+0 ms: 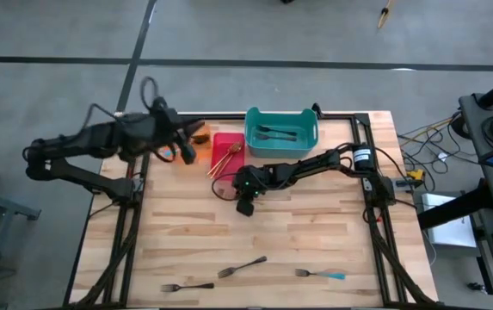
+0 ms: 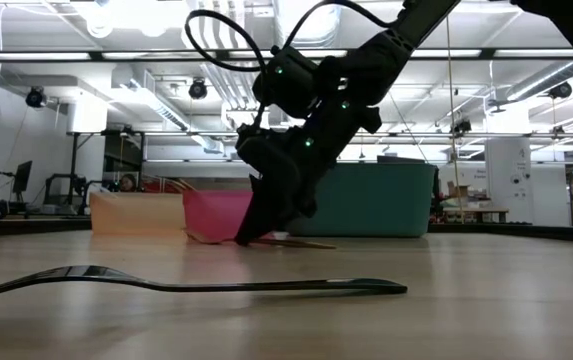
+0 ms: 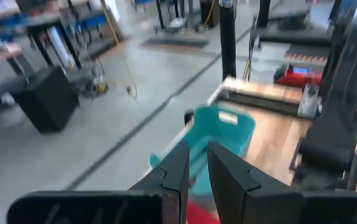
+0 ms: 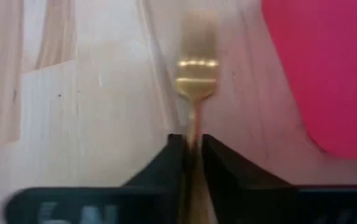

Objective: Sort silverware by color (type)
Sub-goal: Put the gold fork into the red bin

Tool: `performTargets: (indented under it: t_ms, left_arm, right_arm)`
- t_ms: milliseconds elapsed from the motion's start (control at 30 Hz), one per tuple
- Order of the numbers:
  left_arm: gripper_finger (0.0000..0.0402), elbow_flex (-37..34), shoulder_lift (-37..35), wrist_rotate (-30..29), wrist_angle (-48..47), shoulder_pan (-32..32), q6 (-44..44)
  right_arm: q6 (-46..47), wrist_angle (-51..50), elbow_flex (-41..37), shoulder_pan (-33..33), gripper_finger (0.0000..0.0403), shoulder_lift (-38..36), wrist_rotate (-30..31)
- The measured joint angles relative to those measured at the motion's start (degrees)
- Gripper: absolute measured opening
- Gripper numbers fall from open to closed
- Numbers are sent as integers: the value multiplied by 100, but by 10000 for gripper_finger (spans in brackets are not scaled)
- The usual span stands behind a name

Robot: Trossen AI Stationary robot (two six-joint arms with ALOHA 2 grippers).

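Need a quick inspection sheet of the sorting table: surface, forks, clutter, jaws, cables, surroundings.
Surface: wooden table, bare in the middle.
Job's things: two dark forks in the teal bin; gold forks sticking out of the red bin; a gold fork on the wood beside the red bin; two grey forks and a blue-handled fork loose near the front edge.
Clutter: nothing seen.
Grippers: right gripper low at the table, jaws shut on the gold fork's handle; left gripper over the orange bin, jaws nearly shut, empty.
Cables: loops on both arms; floor cables right of table.
Surroundings: workshop benches, equipment.
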Motion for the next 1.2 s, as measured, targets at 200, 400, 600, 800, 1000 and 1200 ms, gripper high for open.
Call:
performTargets:
  t_ms: [200,400,600,800,1000,1200]
  left_arm:
    - [41,876,-20,2,-417,2,335]
    - [41,954,-156,-4,-1251,2,-239]
    - [41,839,-196,244,-911,-13,-849]
    - [41,228,-171,254,-316,-7,-784]
    - [41,-589,-166,257,1485,-9,-1007]
    - [41,-1661,90,126,4088,126,-949]
  right_arm:
    - [270,-13,9,29,13,-213,-16]
    - [489,-460,-63,89,11,-1116,-231]
    - [1296,-883,-4,61,10,-2606,455]
    - [2195,-957,-21,-96,11,-3531,2154]
    - [1079,-202,-25,-470,12,-3950,3095]
    - [-612,928,-31,-654,12,-4060,3246]
